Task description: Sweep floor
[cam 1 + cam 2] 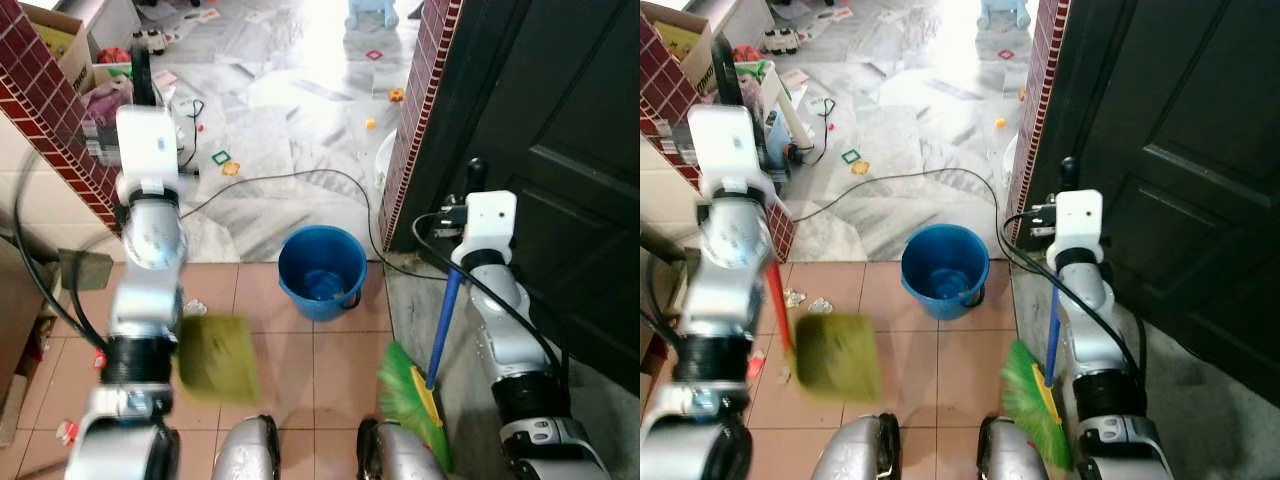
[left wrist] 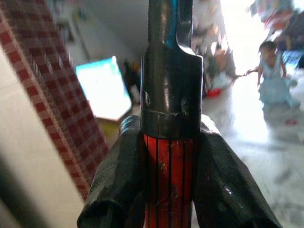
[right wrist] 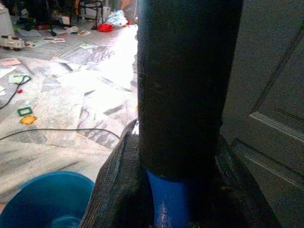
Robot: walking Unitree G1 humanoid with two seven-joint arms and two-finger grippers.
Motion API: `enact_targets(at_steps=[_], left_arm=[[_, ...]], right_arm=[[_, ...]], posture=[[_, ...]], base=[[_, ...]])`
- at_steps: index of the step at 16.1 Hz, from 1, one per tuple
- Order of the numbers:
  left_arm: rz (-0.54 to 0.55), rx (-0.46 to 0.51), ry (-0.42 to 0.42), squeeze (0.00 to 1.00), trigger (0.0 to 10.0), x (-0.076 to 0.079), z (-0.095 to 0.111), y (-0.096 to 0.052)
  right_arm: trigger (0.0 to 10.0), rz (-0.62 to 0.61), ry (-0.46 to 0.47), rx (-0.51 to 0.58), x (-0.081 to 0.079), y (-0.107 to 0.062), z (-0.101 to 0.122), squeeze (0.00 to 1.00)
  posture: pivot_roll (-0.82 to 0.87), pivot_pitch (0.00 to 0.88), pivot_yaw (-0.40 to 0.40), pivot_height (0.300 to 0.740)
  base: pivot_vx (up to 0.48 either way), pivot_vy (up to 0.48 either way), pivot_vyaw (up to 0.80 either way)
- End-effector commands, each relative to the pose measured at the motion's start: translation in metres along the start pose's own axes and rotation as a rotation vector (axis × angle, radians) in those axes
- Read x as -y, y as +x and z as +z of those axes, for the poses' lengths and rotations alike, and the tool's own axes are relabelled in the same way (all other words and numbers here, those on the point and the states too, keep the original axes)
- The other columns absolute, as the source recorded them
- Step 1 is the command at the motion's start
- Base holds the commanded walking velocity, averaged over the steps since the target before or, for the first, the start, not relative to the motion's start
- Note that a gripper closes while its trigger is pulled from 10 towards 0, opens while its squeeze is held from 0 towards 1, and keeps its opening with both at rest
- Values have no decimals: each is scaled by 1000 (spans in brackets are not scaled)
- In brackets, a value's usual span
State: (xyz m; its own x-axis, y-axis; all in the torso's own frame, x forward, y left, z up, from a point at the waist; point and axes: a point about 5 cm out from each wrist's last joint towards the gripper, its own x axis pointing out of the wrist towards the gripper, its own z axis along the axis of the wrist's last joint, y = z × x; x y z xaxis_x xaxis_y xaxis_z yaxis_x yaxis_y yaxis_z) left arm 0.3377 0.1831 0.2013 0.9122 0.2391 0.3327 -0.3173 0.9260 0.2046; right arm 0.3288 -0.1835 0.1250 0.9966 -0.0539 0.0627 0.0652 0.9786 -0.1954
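In the head views, an olive-green plastic dustpan on a red stick is held low over the terracotta floor tiles beside a round blue plastic bucket; a green-bristled broom stands at the right. In the left wrist view, the left tool is clamped on the red stick. In the right wrist view, the right tool is closed around the broom's blue handle.

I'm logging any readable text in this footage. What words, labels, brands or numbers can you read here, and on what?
No text can be read.
Cardboard box: printing too blurred to read.
Scattered cards on the marble floor: coloured shapes, no legible words.
Blue bucket, green dustpan, broom: no labels visible.
Left hand on the red handle, right hand on the blue handle: no markings.
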Motion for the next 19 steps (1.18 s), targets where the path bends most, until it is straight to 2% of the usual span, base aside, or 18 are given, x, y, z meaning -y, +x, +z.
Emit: enact_targets(at_steps=[1, 2, 4, 7, 8, 10, 12, 19], left_arm=[[39, 34, 14, 0, 10000, -5, 4, -3], [35, 16, 16, 0, 10000, -3, -2, -6], [-17, -64, -3, 0, 10000, 7, -25, -22], [-35, -149, -40, 0, 10000, 14, -43, -31], [-52, -186, -71, 0, 10000, 23, -47, -38], [-62, -192, -85, 0, 10000, 26, -46, -40], [-101, -192, -120, 0, 10000, 40, -43, -46], [-125, -195, -136, 0, 10000, 46, -41, -49]], right_arm=[[10000, 22, 6, -13, -4, -4, -5, 0], [10000, 24, 6, -13, -5, -4, -5, 0], [10000, 32, 5, -14, -6, -5, -6, 0], [10000, 37, 5, -15, -7, -5, -6, 0], [10000, 50, 1, -11, -8, -6, -5, 0], [10000, 64, -2, -5, -9, -6, -5, 0], [10000, 104, -6, 11, -17, -8, -3, 0], [10000, 110, 0, 14, -18, -8, -3, 0]], posture=[[-71, 120, 40, 740], [-71, 120, 40, 740], [-73, 120, 38, 740], [-77, 120, 42, 740], [-77, 120, 42, 740], [-77, 120, 42, 740], [-73, 120, 44, 740], [-68, 114, 48, 740]], base=[[0, 0, 0], [0, 0, 0], [0, 156, 0], [0, 480, 0], [0, 480, 0], [0, 480, 0], [0, 480, 800], [0, 480, 800]])
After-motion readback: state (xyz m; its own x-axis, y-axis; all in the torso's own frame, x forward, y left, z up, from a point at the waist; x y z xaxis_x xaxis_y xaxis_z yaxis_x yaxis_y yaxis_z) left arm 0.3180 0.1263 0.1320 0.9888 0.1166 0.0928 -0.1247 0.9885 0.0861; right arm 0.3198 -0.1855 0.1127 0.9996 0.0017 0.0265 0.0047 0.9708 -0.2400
